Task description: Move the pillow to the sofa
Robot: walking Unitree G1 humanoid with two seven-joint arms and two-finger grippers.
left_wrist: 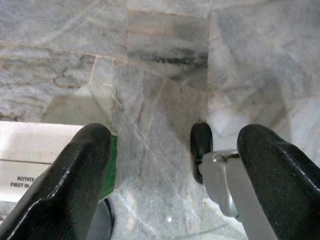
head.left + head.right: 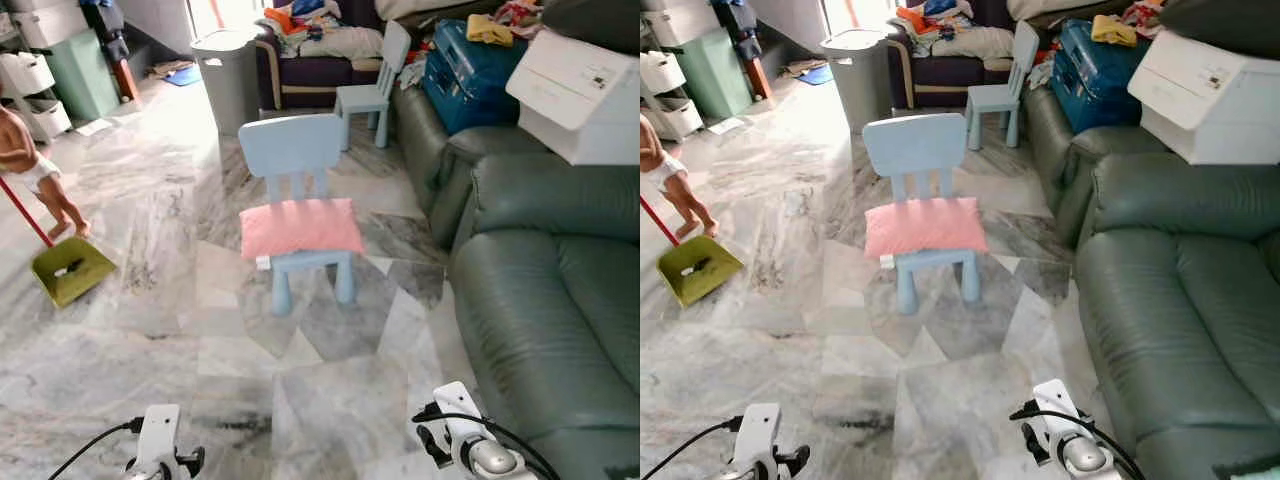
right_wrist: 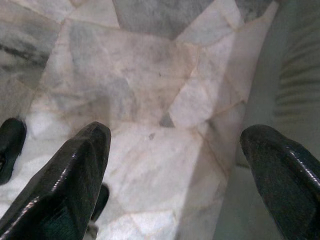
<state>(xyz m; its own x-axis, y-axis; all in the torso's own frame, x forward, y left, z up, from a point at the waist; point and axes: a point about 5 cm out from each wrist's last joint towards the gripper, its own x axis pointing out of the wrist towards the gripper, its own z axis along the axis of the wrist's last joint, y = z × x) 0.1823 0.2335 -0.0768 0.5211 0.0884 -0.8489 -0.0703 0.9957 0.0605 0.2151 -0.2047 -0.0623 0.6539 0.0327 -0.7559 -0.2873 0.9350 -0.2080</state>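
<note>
Pillow waits on the chair; both grippers hang low and empty.

Nearest, the left gripper (image 1: 170,175) and right gripper (image 3: 175,175) point down at the marble floor (image 2: 150,350), fingers spread wide, grasping nothing. Ahead, the pink pillow (image 2: 300,228) lies flat on the seat of the light blue chair (image 2: 297,190), well apart from both grippers, and overhangs the seat edges. The green sofa (image 2: 550,280) stands to the right of the chair. I judge that a one-sided grab could let the soft pillow sag and slip, or nudge the light chair and tip it. Farther left, a person (image 2: 35,175) stands by a green dustpan (image 2: 72,268); a wide turn may come near them. The white box (image 2: 580,95) and clutter crowd the far sofa, so only the near cushion looks free for placing.
</note>
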